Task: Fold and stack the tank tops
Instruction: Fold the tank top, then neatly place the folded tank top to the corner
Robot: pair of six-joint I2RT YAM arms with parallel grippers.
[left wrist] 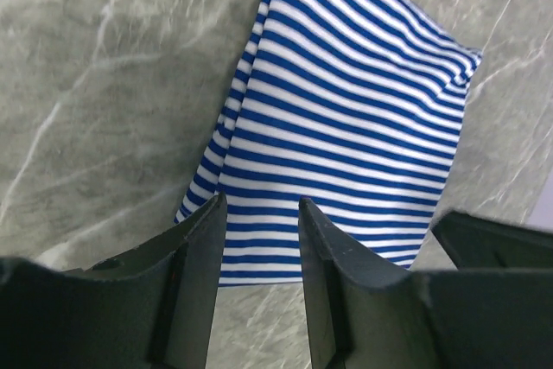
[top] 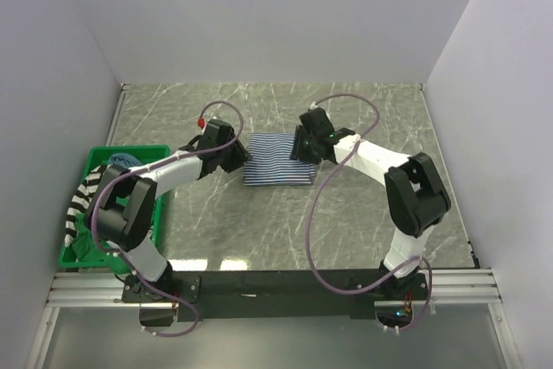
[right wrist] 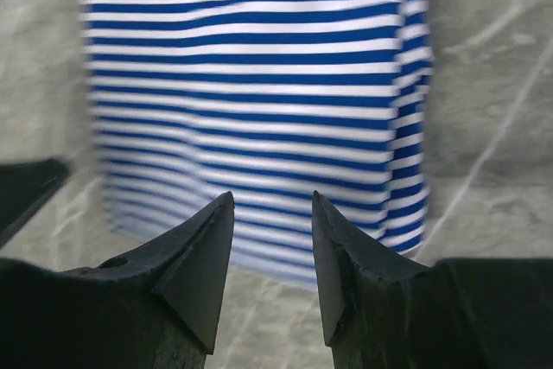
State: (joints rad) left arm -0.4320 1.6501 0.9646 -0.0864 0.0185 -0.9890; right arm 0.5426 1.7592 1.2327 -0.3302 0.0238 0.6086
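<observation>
A thin navy-white striped tank top (top: 276,162) lies folded into a neat rectangle on the marble table, in the middle between my two grippers. My left gripper (top: 235,157) hovers at its left edge, open, with nothing between the fingers. In the left wrist view the left gripper (left wrist: 262,205) stands above the near edge of the striped top (left wrist: 346,101). My right gripper (top: 302,146) is at the top's right edge, also open and empty. The right wrist view has the right gripper (right wrist: 273,199) above the near edge of the striped top (right wrist: 251,84).
A green plastic bin (top: 147,150) stands at the table's left edge. A bold black-white striped top (top: 84,199) hangs over its left wall, a dusty blue one (top: 123,159) shows at its far end, and dark green cloth (top: 86,246) lies inside.
</observation>
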